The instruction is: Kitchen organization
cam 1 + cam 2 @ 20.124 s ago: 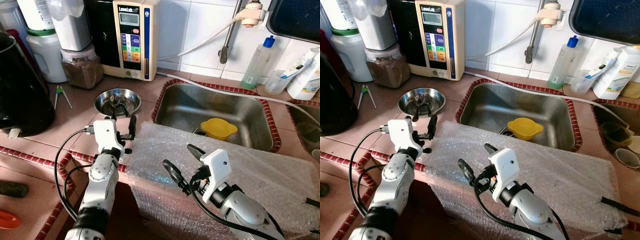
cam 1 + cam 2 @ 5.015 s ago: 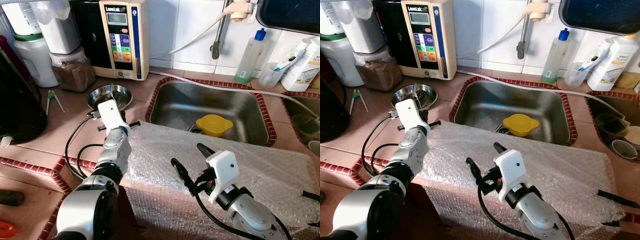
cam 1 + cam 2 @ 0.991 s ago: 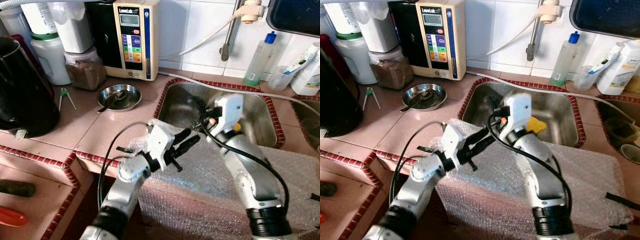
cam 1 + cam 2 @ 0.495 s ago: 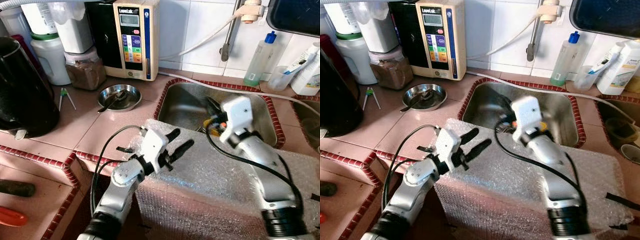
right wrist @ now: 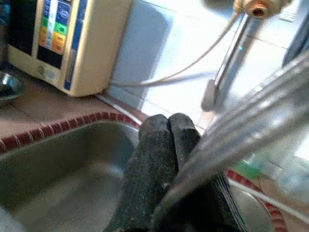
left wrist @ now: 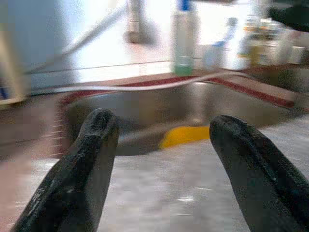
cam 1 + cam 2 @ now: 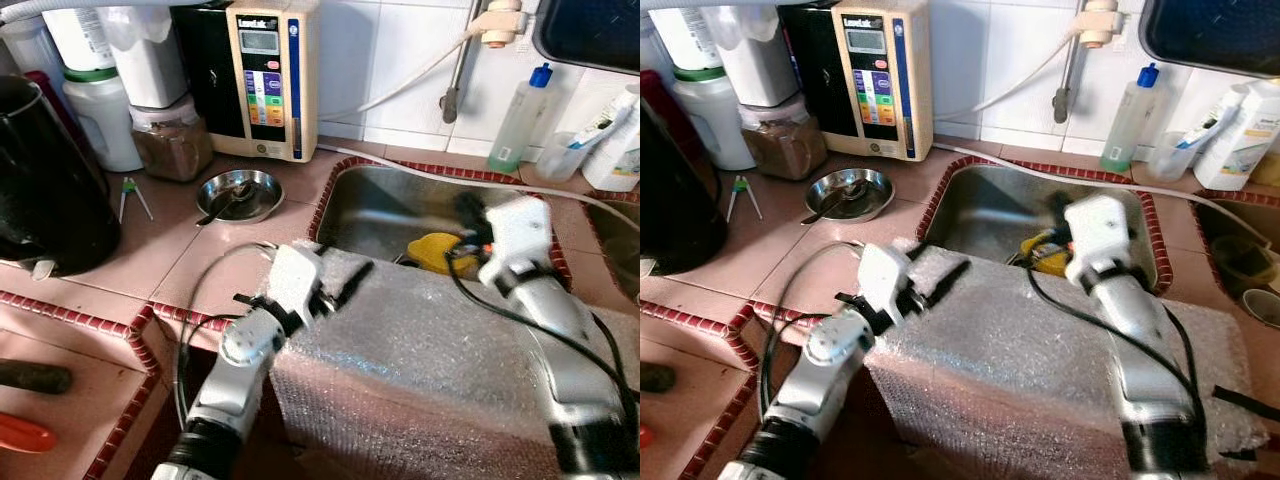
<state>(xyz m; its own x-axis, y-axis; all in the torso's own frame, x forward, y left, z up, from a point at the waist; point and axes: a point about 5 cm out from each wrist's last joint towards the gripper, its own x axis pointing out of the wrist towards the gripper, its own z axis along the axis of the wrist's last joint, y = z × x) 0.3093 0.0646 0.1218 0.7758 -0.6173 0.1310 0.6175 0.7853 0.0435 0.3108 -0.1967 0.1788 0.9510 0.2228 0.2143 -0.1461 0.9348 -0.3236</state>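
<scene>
Bubble wrap covers the desk's near edge. The left end effector, fingers spread, lies over the wrap's left corner. Beyond, the right end effector, fingers pressed together, reaches over the sink, high above the yellow bowl inside it.

My left tool sat low over the near corner of the bubble wrap, fingers apart, with bare wrap ahead of it up to the sink rim. Behind and beside it the tiled table lay free as far as the steel bowl. My right tool, fingers pressed together, hung over the basin; the yellow dish lay well below it, and the hose and faucet pipe stood ahead.
</scene>
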